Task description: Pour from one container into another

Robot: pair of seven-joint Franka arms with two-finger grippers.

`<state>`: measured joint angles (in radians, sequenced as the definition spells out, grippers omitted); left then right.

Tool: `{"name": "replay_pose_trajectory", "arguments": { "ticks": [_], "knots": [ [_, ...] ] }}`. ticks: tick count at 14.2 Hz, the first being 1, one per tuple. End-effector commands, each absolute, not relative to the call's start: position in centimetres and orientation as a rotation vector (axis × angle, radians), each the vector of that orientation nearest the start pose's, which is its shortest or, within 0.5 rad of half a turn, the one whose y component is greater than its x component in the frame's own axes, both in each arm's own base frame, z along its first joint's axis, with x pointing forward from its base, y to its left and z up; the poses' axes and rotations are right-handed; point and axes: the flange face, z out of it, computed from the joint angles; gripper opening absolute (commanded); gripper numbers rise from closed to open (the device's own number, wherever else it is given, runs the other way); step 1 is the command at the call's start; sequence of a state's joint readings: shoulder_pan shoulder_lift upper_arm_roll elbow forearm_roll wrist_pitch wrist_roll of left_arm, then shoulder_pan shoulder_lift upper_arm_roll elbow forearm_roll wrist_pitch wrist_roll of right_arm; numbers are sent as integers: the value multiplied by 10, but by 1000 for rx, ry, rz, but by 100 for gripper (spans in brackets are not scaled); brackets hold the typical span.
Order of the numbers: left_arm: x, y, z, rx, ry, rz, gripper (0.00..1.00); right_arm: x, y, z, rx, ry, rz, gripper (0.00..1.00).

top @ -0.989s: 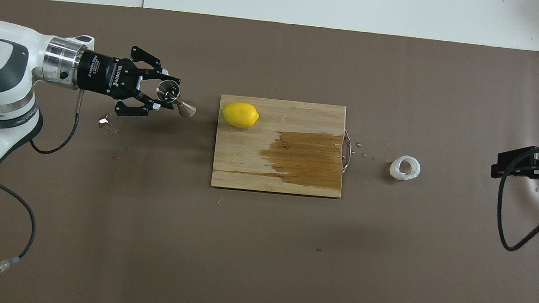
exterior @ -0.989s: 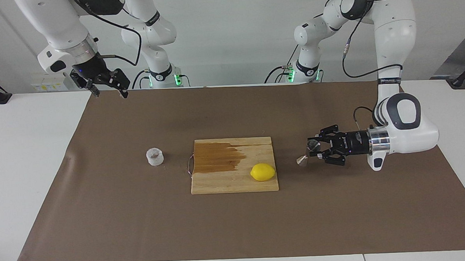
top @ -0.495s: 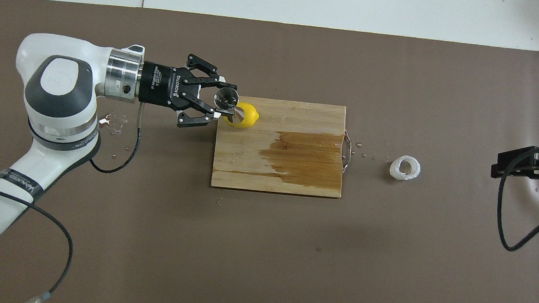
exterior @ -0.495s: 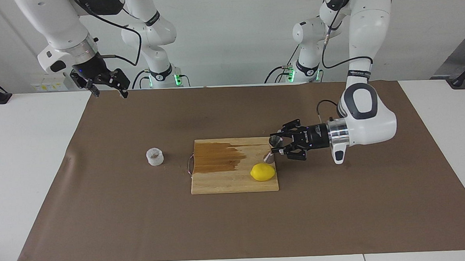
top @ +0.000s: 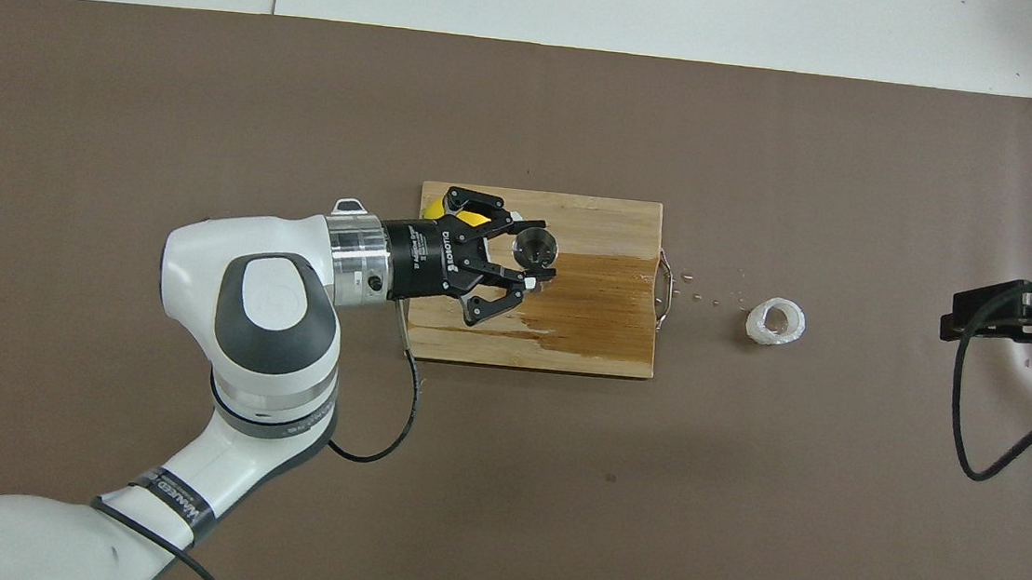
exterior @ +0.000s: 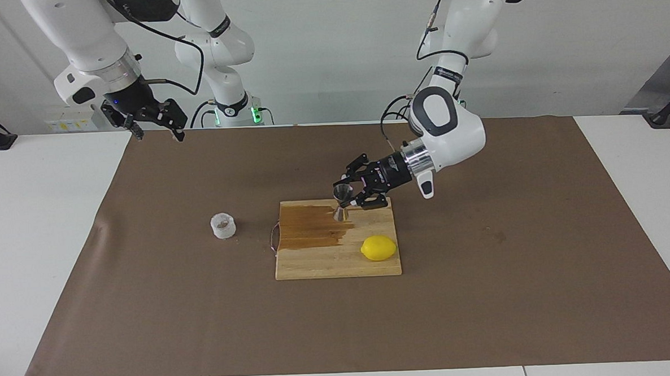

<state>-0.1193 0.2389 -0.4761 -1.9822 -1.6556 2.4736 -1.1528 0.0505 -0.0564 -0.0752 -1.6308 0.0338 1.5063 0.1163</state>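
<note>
My left gripper (exterior: 344, 199) is shut on the steel hourglass jigger (exterior: 342, 203) at its waist and holds it upright over the wet patch of the wooden cutting board (exterior: 316, 265). I cannot tell whether its base touches the board. From overhead the jigger's open top (top: 536, 247) shows at the left gripper (top: 533, 261). The small white plastic cup (exterior: 223, 225) with brownish bits stands on the brown mat beside the board's handle end, toward the right arm's end; it also shows in the overhead view (top: 776, 320). My right gripper (exterior: 155, 131) waits raised and open, empty.
A yellow lemon (exterior: 378, 247) lies on the board's corner farther from the robots; overhead, the left gripper hides most of it (top: 435, 210). A dark wet stain (top: 599, 302) covers part of the board (top: 603, 358). Water drops (top: 698, 292) lie between board and cup.
My left arm has carried the jigger from over the mat at its own end, past the lemon, to over the board's wet patch, turning it from tilted to upright. The right arm has not moved.
</note>
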Motion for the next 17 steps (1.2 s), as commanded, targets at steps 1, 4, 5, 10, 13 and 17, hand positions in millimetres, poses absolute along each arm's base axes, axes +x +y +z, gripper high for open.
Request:
{"name": "replay_pose_trajectory", "arguments": {
  "ticks": [1,4,5,10,13,17],
  "knots": [
    [501,-341,382,1056,1767,-940,0,528,-13,625,-3076,201,121,100],
    [492,-359,371,1032,1776,-937,0,528,-12,625,-3078,199,119,100],
    [493,-369,369,1033,1774,-930,0,528,-13,625,-3076,201,121,100],
    [513,-393,353,1040,1773,-912,0,528,-12,625,-3076,199,119,100],
    [524,-406,348,1140,1740,-850,0,528,-13,625,-3078,202,119,100],
    [524,-412,343,1184,1717,-827,0,528,-13,625,-3076,204,121,100]
  ]
}}
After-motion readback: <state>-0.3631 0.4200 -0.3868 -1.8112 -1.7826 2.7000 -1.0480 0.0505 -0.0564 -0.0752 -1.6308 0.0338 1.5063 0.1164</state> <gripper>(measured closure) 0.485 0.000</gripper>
